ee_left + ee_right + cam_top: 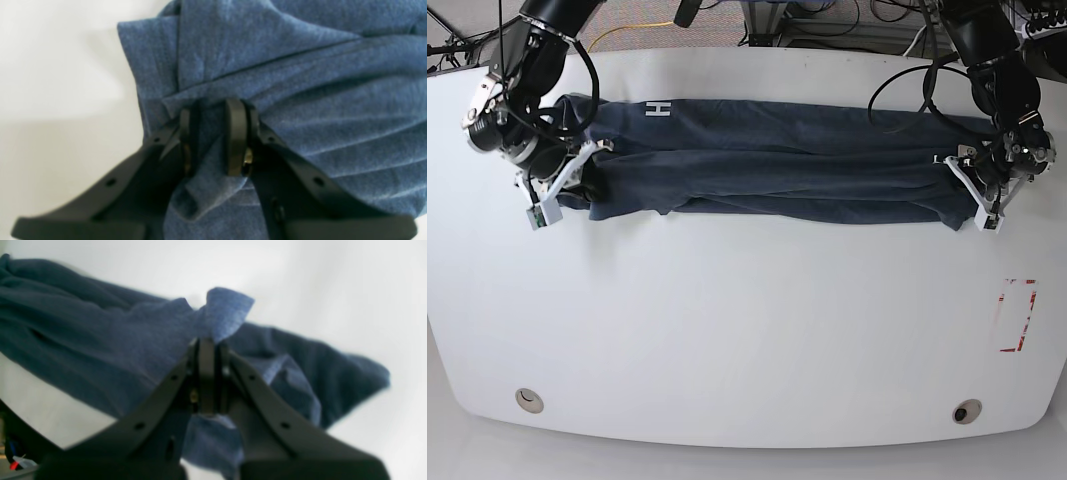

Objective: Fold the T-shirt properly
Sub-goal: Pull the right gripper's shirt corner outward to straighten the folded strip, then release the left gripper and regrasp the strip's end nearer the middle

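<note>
The dark blue T-shirt [777, 165] lies stretched in a long folded band across the far half of the white table [747, 320]. White letters show near its left end. My left gripper [962, 178] is at the shirt's right end and is shut on a bunched fold of the cloth [213, 173], which fills the gap between the pads in the left wrist view [210, 133]. My right gripper [587, 175] is at the shirt's left end, shut on a thin flap of cloth [227, 313] that sticks up past its fingertips in the right wrist view [206, 346].
A red-and-white rectangular mark [1015, 316] lies on the table near its right edge. Two round holes [527, 400] [967, 411] sit near the front edge. Cables [847, 20] run behind the table's back edge.
</note>
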You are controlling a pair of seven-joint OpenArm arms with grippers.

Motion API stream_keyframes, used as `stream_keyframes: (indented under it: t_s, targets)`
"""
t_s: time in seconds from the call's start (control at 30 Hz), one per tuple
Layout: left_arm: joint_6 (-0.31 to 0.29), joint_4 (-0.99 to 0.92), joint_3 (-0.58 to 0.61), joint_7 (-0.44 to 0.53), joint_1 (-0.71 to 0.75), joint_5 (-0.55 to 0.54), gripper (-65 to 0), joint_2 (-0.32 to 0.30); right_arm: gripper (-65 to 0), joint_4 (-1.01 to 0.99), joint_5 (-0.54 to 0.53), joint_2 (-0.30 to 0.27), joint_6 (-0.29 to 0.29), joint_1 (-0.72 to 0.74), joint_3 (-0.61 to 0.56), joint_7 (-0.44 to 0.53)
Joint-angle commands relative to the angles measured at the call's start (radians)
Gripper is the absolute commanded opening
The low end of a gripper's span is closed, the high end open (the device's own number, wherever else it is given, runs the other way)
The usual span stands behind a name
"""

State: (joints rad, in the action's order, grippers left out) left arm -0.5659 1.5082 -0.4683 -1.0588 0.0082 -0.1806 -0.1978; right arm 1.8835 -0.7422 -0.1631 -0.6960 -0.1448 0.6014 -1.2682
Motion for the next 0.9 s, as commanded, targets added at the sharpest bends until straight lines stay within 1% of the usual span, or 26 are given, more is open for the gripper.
stream_keyframes:
  t_s: [0.0, 0.17, 0.27, 0.3, 0.33, 0.47, 0.5, 0.57, 0.63, 0.7, 0.8, 0.87]
  targets:
    - [-0.003, 0.013, -0.002, -0.004, -0.006, 0.0, -53.5, -0.015, -65.0, 0.054, -0.02, -0.011, -0.002, -0.031, 0.015, 0.017]
    - [-0.003, 0.013, -0.002, -0.004, 0.005, 0.0, -53.5, -0.016, -65.0, 0.06, -0.02, -0.008, -0.002, -0.103, 0.015, 0.023]
    - [-0.003, 0.013, -0.002, -0.004, 0.014, 0.0, -53.5, -0.016, -59.3, 0.054, -0.012, -0.005, -0.002, -0.135, 0.015, 0.028]
    - [-0.003, 0.013, -0.002, -0.004, 0.014, 0.0, -53.5, -0.018, -55.0, 0.044, -0.012, -0.005, -0.002, -0.143, 0.015, 0.037]
    - [-0.003, 0.013, -0.002, -0.004, 0.014, 0.0, -53.5, -0.018, -48.5, 0.028, -0.012, -0.005, -0.002, -0.148, 0.015, 0.055]
    - [-0.003, 0.015, -0.002, -0.004, 0.014, 0.0, -53.5, -0.018, -27.1, -0.025, -0.01, -0.01, -0.002, -0.155, 0.016, 0.095]
    - [-0.003, 0.015, -0.002, -0.004, 0.014, 0.0, -53.5, -0.018, -22.5, -0.032, -0.01, -0.013, -0.002, -0.158, 0.016, 0.106]
    - [-0.003, 0.018, -0.002, -0.004, 0.014, 0.0, -53.5, -0.018, -17.9, -0.026, -0.01, -0.013, -0.002, -0.164, 0.016, 0.126]
    - [-0.003, 0.021, -0.002, -0.004, 0.014, 0.0, -53.5, -0.018, -17.9, 0.004, -0.02, -0.013, -0.002, -0.178, 0.033, 0.126]
    - [-0.003, 0.021, -0.002, -0.004, 0.014, 0.0, -53.5, -0.018, -17.8, 0.077, -0.02, -0.005, -0.002, -0.197, 0.051, 0.126]
    - [-0.003, 0.022, -0.002, -0.004, 0.014, -0.001, -53.5, -0.018, -17.8, 0.144, -0.023, 0.038, -0.002, -0.214, 0.055, 0.126]
    - [-0.003, 0.022, -0.002, -0.004, 0.014, -0.001, -53.5, -0.018, -19.0, 0.149, -0.052, 0.052, -0.002, -0.217, 0.078, 0.126]
